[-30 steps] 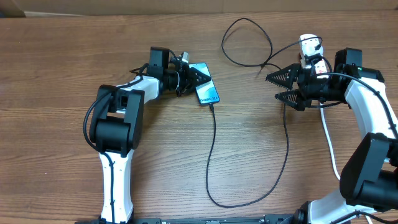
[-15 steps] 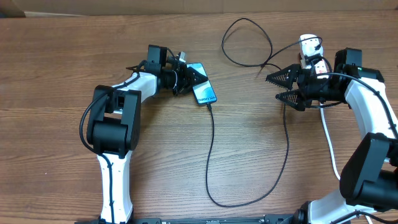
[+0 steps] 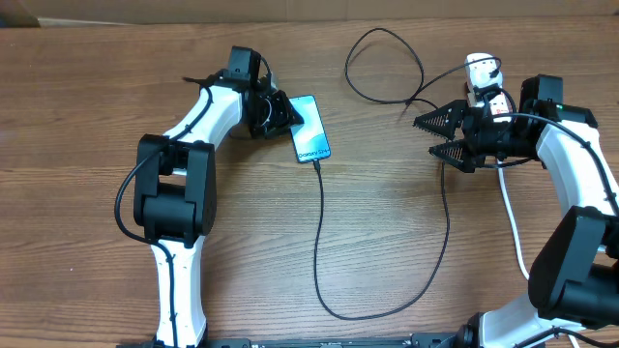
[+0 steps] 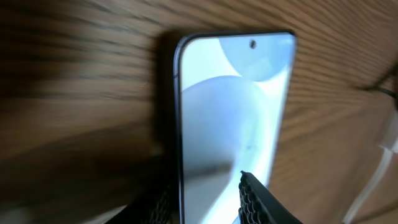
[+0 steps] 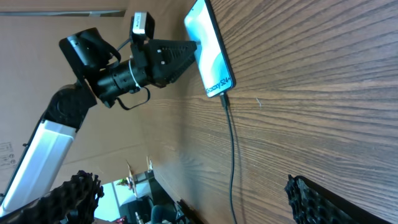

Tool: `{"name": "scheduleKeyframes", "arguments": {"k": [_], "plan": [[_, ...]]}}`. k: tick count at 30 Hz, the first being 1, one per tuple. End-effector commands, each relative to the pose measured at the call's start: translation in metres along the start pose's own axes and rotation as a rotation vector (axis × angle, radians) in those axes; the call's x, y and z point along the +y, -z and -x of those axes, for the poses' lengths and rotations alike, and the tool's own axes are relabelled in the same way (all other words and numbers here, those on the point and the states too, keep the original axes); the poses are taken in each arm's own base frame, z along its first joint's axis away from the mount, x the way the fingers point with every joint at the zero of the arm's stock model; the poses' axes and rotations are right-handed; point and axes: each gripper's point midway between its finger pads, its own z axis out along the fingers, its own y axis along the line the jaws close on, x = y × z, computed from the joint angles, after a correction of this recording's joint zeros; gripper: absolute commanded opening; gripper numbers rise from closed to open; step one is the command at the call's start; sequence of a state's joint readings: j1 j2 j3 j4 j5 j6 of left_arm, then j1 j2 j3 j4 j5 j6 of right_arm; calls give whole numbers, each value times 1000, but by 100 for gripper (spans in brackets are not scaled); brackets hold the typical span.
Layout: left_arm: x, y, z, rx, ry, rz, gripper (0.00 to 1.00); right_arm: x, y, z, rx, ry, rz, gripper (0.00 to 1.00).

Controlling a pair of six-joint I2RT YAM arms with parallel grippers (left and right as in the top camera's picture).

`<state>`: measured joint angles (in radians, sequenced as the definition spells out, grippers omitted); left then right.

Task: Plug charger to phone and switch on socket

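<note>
The phone lies on the wooden table with its blue screen lit. My left gripper is partly open at its far end, and in the left wrist view the phone runs out from between the fingers. The charger's thin black cable is plugged into the phone's near end, loops across the table and runs up towards the socket at the far right. My right gripper stands open and empty just left of the socket. From the right wrist the phone and cable show between its wide-apart fingers.
The socket's thick white cord runs down the right side beside my right arm. The black cable makes a loop at the far middle of the table. A cardboard edge shows at the far left.
My left gripper has swung the phone's near end to the left, so the phone now lies more nearly straight. The plugged-in cable followed it. The right arm has not moved.
</note>
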<state>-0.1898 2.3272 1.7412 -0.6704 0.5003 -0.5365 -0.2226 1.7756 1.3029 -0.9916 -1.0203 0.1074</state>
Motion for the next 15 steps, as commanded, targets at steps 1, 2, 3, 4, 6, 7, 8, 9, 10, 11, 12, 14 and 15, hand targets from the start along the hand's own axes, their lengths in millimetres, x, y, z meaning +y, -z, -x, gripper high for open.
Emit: {"name": "scheduleKeyframes", "arguments": {"k": [1,2,3,4,6,7,8,9,10,11,12,14,15], "plan": [[72,-17,2,-40,-5,295,34,5,4,2,-13,31,2,96],[72,-17,2,-38,-11,295,34,5,4,2,-13,31,2,96],[72,-17,2,-36,-13,296,34,5,4,2,-13,31,2,96],[72,-17,1,-35,-13,297,34,5,4,2,-13,31,2,96],[72,-17,1,-33,-20,297,33,5,4,2,-13,31,2,96],[72,-17,1,-32,-19,297,33,5,4,2,-13,31,2,96],[72,-16,1,-30,-18,298,33,5,4,2,-13,31,2,96],[72,-16,0,-27,-17,298,33,5,4,2,-13,31,2,96],[71,-14,0,-23,-15,298,31,5,4,2,-13,32,2,96],[69,-12,0,-17,-12,302,30,5,4,2,-13,35,2,96],[68,-9,0,-13,-11,306,29,5,4,2,-14,34,-3,96],[61,-1,4,-13,-10,308,25,2,4,3,-17,34,-17,96],[57,4,6,-17,-12,306,24,2,4,3,-17,34,-18,96]]}}
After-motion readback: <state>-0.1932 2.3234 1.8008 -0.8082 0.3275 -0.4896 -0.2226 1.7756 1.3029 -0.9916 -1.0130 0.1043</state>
